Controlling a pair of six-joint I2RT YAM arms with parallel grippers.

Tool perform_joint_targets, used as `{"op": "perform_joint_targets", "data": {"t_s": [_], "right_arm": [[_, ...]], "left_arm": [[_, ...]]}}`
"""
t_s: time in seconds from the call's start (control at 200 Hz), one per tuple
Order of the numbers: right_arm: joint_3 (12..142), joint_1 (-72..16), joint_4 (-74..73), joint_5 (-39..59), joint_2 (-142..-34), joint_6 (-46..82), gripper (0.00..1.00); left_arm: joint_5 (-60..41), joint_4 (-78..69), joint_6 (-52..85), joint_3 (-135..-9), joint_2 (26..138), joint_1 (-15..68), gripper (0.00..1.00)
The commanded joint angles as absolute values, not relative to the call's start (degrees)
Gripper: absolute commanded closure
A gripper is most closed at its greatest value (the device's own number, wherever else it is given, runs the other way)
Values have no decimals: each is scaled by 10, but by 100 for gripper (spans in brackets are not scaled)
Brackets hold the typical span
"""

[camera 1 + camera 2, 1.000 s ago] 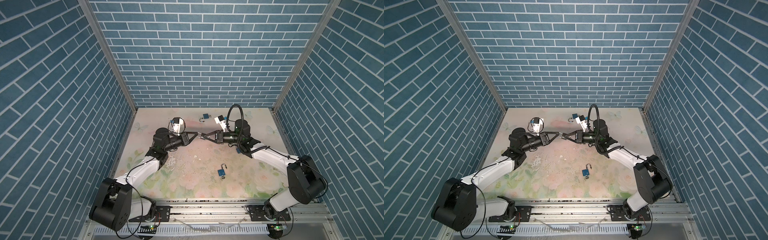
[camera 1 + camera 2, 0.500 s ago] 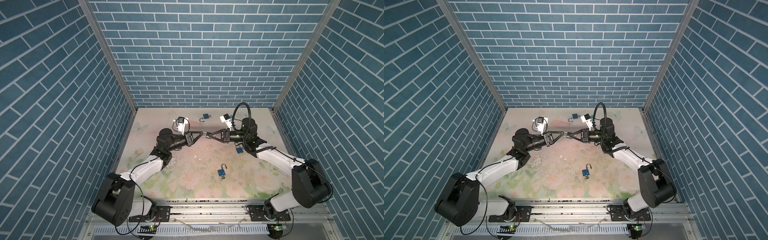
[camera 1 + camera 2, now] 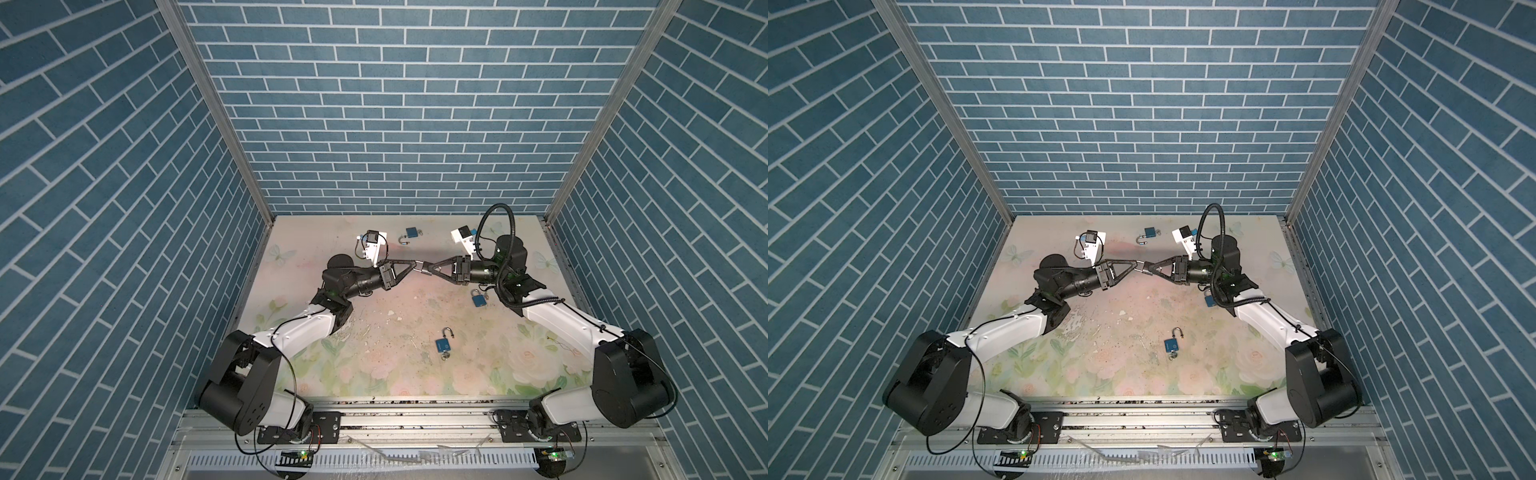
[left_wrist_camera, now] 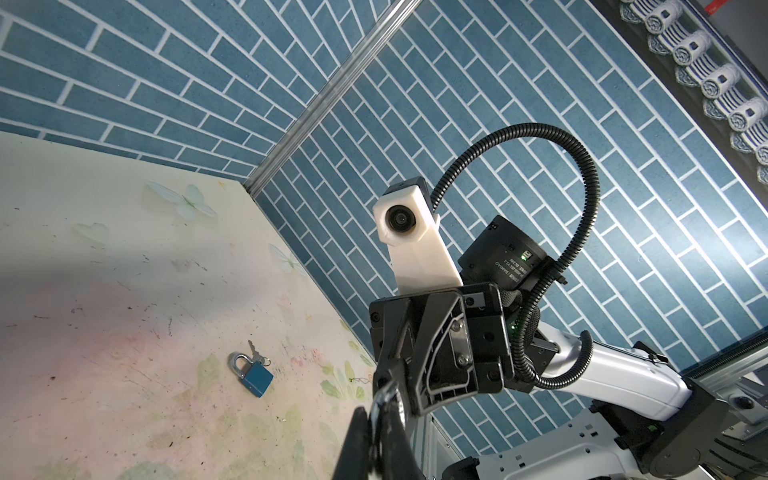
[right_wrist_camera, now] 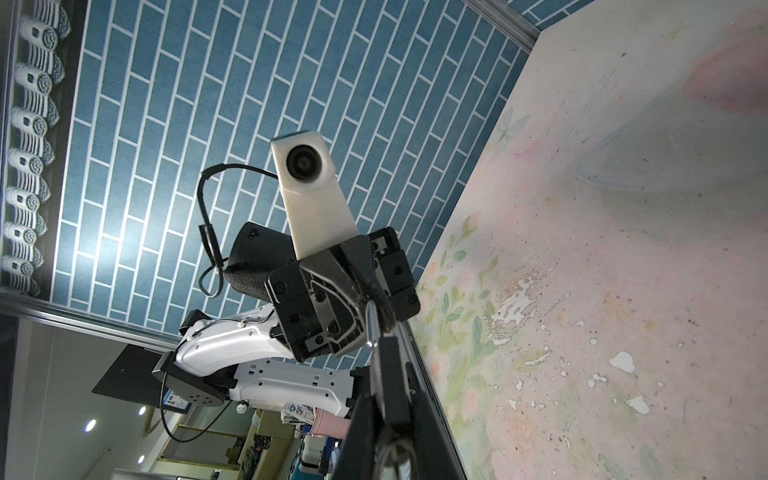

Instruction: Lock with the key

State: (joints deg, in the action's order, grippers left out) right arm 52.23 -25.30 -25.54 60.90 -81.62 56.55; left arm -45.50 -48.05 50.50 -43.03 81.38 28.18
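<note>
My two grippers meet tip to tip above the middle of the table, with a small padlock (image 3: 423,269) held between them. The right gripper (image 3: 428,272) is shut on the padlock body (image 5: 388,374), which looks dark in the right wrist view. The left gripper (image 3: 417,267) is shut on its silver shackle (image 5: 372,324), which shows in the left wrist view as a bright curved bar (image 4: 384,399). A metal key ring (image 5: 395,453) hangs behind the body between the right fingers. The key itself is hidden.
Three other blue padlocks lie on the floral table (image 3: 374,332). One with an open shackle (image 3: 411,233) is at the back, one shut with a key (image 3: 478,298) beside the right arm, one open (image 3: 443,345) at front centre. Brick walls enclose three sides.
Both grippers have shifted together to the right, still joined at the tips. The padlock beside the right arm has come out from under it. Neither grip has changed.
</note>
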Motion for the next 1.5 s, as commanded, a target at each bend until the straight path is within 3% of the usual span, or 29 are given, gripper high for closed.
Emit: {"op": "perform_joint_targets", "data": {"t_s": [0.0, 1.055, 1.495], "right_arm": [[531, -259, -266, 555, -822, 553, 100], [547, -243, -374, 575, -839, 627, 100], [539, -243, -359, 562, -831, 615, 100]], "left_arm": [[-592, -515, 492, -451, 813, 347, 100], [-566, -363, 400, -452, 771, 357, 100], [-519, -348, 423, -447, 780, 303, 100]]}}
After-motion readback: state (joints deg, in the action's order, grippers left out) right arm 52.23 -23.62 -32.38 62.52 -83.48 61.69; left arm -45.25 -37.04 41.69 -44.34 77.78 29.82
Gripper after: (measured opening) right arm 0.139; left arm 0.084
